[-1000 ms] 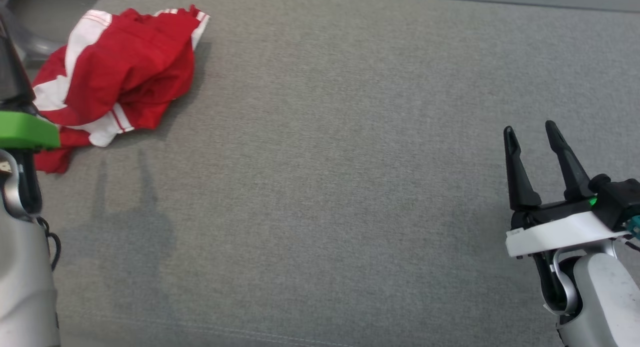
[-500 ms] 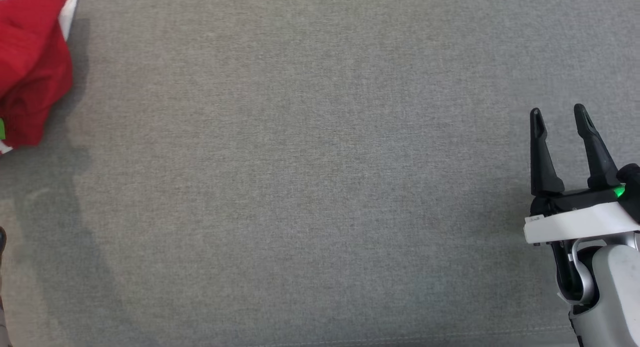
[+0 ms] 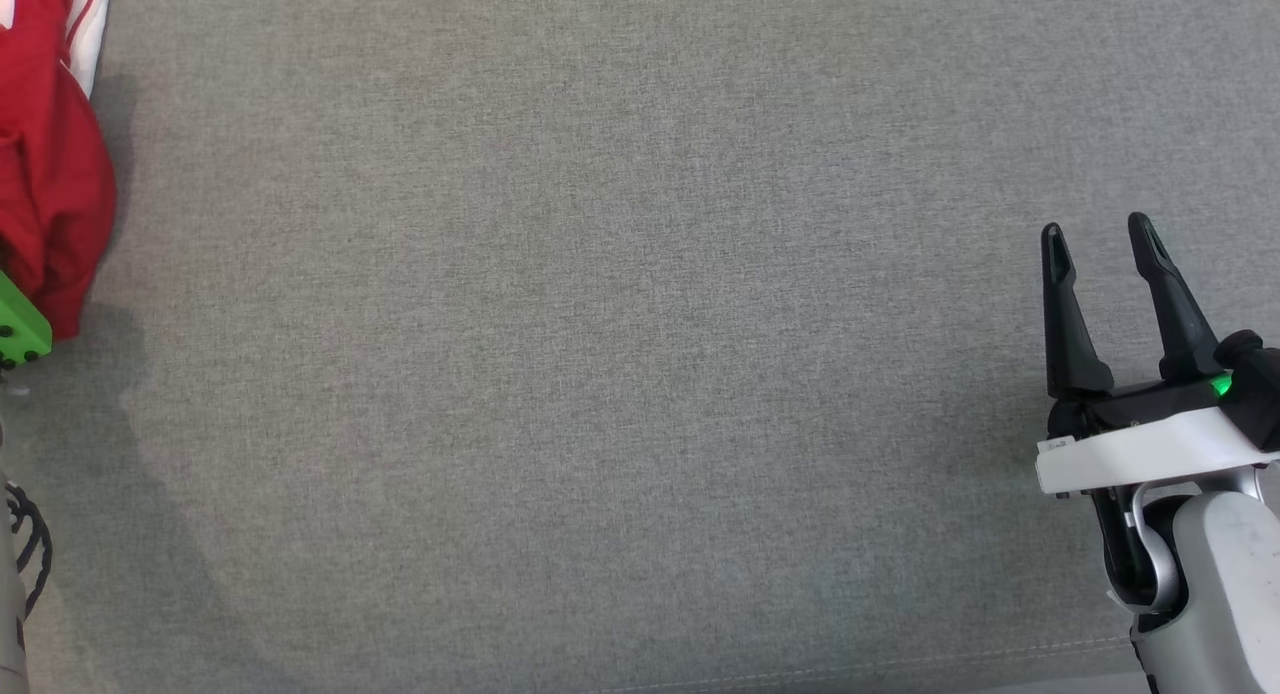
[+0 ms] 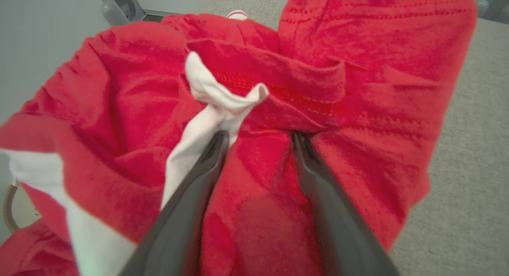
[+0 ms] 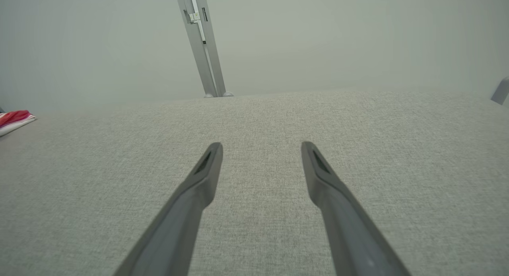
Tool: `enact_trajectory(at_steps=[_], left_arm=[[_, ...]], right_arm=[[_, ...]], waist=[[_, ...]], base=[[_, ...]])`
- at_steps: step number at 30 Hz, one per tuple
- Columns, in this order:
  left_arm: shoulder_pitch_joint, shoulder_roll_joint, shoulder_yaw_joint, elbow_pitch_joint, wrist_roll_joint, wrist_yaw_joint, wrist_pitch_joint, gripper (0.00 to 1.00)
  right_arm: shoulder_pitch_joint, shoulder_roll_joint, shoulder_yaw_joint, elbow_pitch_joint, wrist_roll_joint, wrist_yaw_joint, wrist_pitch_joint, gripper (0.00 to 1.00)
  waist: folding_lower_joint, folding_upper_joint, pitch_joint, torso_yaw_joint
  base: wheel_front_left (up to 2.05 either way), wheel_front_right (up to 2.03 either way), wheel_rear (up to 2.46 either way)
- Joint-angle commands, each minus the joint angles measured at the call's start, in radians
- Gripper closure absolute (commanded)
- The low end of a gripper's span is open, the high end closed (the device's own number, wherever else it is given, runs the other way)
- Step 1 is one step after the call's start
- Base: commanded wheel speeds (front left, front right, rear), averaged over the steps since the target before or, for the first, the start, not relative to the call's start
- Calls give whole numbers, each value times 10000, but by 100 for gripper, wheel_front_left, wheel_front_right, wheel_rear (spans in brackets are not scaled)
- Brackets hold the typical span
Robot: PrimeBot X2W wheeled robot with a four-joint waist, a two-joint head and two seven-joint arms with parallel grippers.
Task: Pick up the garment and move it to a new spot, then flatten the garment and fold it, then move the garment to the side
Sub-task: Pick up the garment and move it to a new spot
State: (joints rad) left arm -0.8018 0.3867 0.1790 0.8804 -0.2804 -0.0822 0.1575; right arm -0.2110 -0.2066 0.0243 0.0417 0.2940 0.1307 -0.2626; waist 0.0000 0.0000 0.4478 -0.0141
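The garment (image 3: 50, 174) is a crumpled red piece with white trim, lying at the far left edge of the grey cloth surface (image 3: 600, 374) in the head view. In the left wrist view the garment (image 4: 358, 89) lies bunched close before the camera. My left gripper (image 4: 260, 136) is pushed down into its folds, fingers apart, with a ridge of red fabric between them and a white fold against the left finger (image 4: 206, 164). My right gripper (image 3: 1096, 232) stands open over bare surface at the right, far from the garment (image 5: 14, 119).
A green part of my left wrist (image 3: 15, 329) pokes in at the left edge of the head view. A grey metal post (image 5: 201, 41) rises behind the surface's far edge. A seam (image 3: 900, 664) runs along the surface's near edge.
The head camera has swung right, so the garment now sits at the picture's left edge. My right gripper stays open in about the same place.
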Motion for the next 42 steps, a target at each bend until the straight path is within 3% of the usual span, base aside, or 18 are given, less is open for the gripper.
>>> enact_trajectory(at_steps=[1, 14, 23, 30, 34, 42], left_arm=[[49, 18, -57, 108, 0, 3, 32, 100], [-398, 67, -533, -1014, 332, -8, -1582, 100], [-876, -239, -1144, -3544, 647, 11, -2204, 100], [-1636, -678, -2068, -5300, 729, -212, -2008, 100], [-2060, -1283, -2847, -6098, 584, -319, -1697, 100], [-1931, -2353, -4126, -6023, 251, -413, -1544, 100]], right_arm=[[-64, -40, -11, 25, 1, 1, -35, 0], [165, 302, 39, 238, 10, 1, -35, 0], [436, 613, -20, 422, 100, 1, -35, 0], [588, 908, -1, 583, 117, 1, -33, 0], [660, 1084, -12, 629, 90, 1, -35, 0], [696, 1315, 221, 817, 190, 1, -35, 0]], waist=[[0, 0, -70, -60], [0, 0, -989, 77], [0, 0, -1788, -19], [0, 0, -2249, -672], [0, 0, -2422, -1222], [0, 0, -2700, -2465]], base=[[0, 0, 0], [0, 0, 0], [0, 0, 0], [0, 0, 0], [0, 0, 0], [0, 0, 0]])
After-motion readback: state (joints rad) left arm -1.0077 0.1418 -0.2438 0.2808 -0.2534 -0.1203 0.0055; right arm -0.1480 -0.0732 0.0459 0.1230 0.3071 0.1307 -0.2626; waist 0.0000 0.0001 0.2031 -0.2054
